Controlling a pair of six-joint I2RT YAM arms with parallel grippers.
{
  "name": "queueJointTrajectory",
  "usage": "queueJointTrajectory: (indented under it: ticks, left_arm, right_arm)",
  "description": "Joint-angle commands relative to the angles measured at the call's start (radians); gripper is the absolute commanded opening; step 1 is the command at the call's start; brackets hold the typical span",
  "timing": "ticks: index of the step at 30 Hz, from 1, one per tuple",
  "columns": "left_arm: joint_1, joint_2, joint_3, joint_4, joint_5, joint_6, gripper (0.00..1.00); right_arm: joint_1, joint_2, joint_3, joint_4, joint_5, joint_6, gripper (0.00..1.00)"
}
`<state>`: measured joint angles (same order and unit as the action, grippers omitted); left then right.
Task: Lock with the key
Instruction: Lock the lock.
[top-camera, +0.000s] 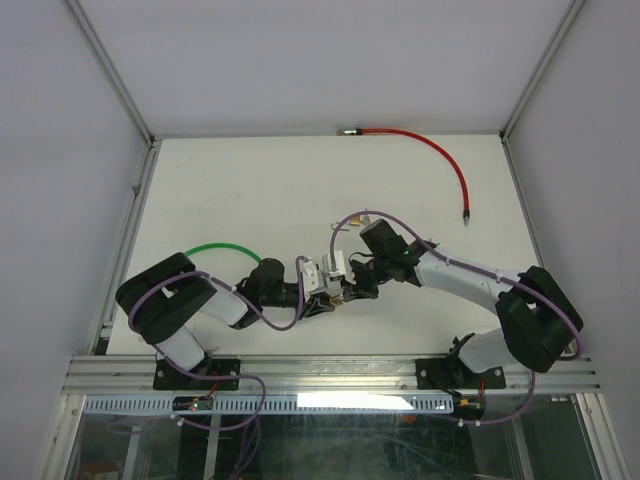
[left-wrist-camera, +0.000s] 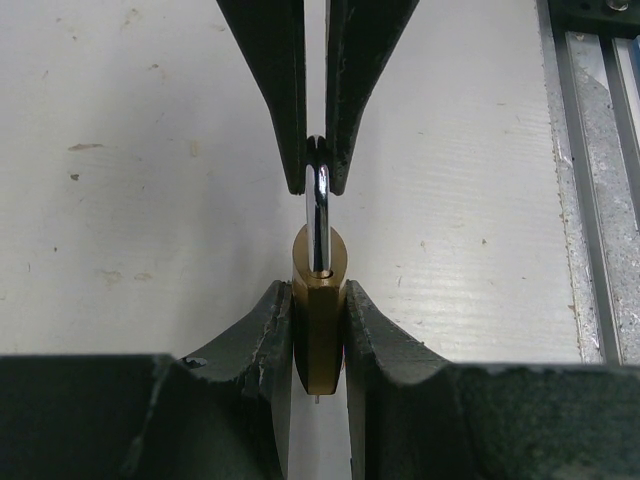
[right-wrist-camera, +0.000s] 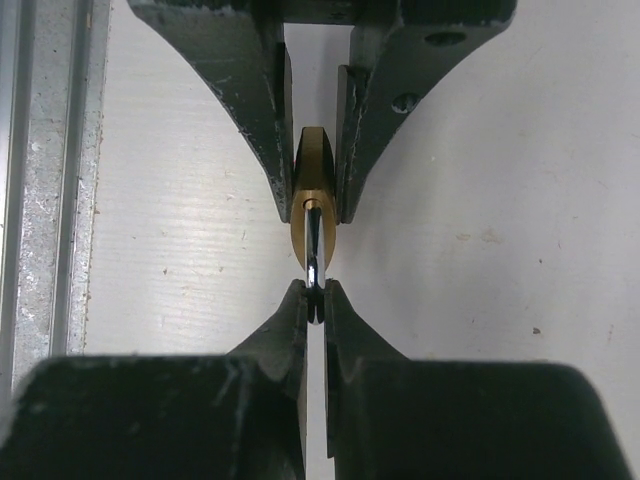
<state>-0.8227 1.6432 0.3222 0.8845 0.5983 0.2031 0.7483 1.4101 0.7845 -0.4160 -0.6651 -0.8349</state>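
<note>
A brass padlock hangs above the table between the two grippers, its body edge-on. My left gripper is shut on the brass body, one finger on each flat side. My right gripper is shut on the top of the silver shackle, which runs down into the body. In the top view both grippers meet at the padlock in the middle of the near table. A thin metal tip pokes out under the body; the key itself is hidden.
A red cable curves across the far right of the white table. A green cable arcs behind the left arm. An aluminium rail runs along the near edge, and grey walls enclose the table.
</note>
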Motion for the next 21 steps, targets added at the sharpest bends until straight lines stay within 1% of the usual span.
queueJointTrajectory:
  ticks: [1, 12, 21]
  left_arm:
    - [-0.003, -0.029, -0.004, 0.069, -0.003, 0.038, 0.00]
    - [-0.003, -0.019, -0.028, 0.122, -0.013, 0.036, 0.00]
    - [-0.003, -0.016, -0.046, 0.149, -0.036, 0.037, 0.00]
  right_arm:
    - [0.030, 0.028, 0.020, 0.024, -0.013, -0.016, 0.00]
    - [0.035, 0.100, 0.055, -0.006, -0.173, 0.040, 0.00]
    - [0.085, 0.141, 0.061, 0.040, -0.168, 0.121, 0.00]
